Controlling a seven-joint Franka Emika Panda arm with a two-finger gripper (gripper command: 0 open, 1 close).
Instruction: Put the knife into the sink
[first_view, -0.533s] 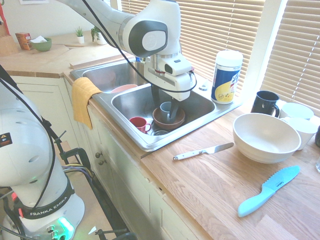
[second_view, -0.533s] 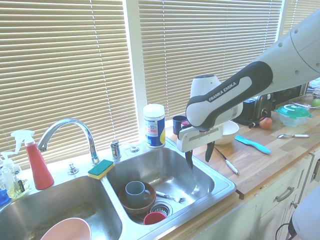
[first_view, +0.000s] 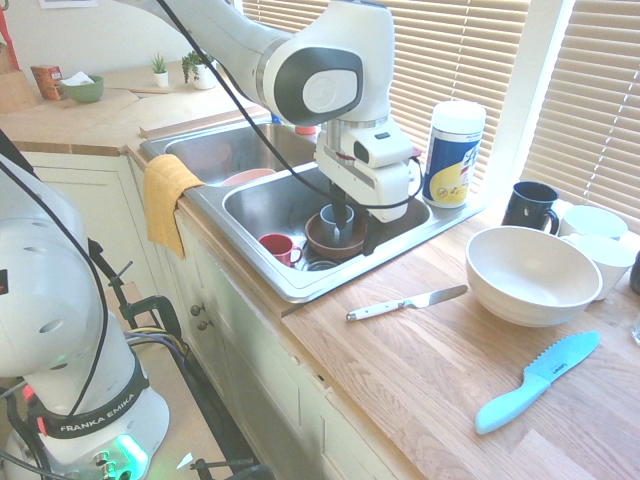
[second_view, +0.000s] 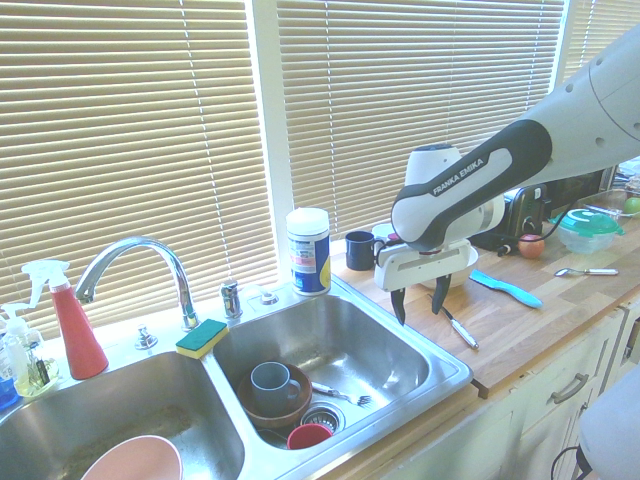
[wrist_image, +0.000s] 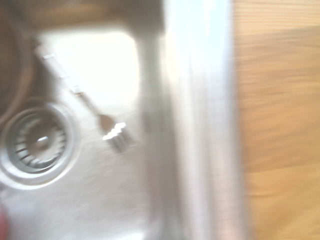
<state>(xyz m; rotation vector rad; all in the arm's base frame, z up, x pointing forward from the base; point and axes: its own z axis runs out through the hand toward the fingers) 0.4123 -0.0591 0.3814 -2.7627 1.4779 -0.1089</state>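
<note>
The knife (first_view: 405, 302), with a white handle and silver blade, lies flat on the wooden counter just beyond the sink's right end; it also shows as the knife (second_view: 458, 327). The steel double-basin sink (first_view: 290, 285) holds dishes, and its rim (second_view: 440, 385) borders the counter. My gripper (second_view: 420, 305) hangs open and empty over the right basin's edge, fingers pointing down, a short way from the knife. In the first exterior view the gripper (first_view: 355, 232) is in front of the basin's dishes. The wrist view is blurred and shows the drain (wrist_image: 37, 142), a fork (wrist_image: 107, 127) and the rim (wrist_image: 200, 125).
A brown bowl with a grey mug (second_view: 272, 390) and a red cup (first_view: 278, 247) sit in the right basin. On the counter are a white bowl (first_view: 532, 272), a light-blue serrated knife (first_view: 538, 380), a dark mug (first_view: 530, 205) and a wipes canister (first_view: 453, 153). A yellow cloth (first_view: 165, 195) drapes over the sink's front.
The arm has swung from over the middle of the right basin toward its counter-side edge, closer to the knife. The gripper stays open. The knife has not moved.
</note>
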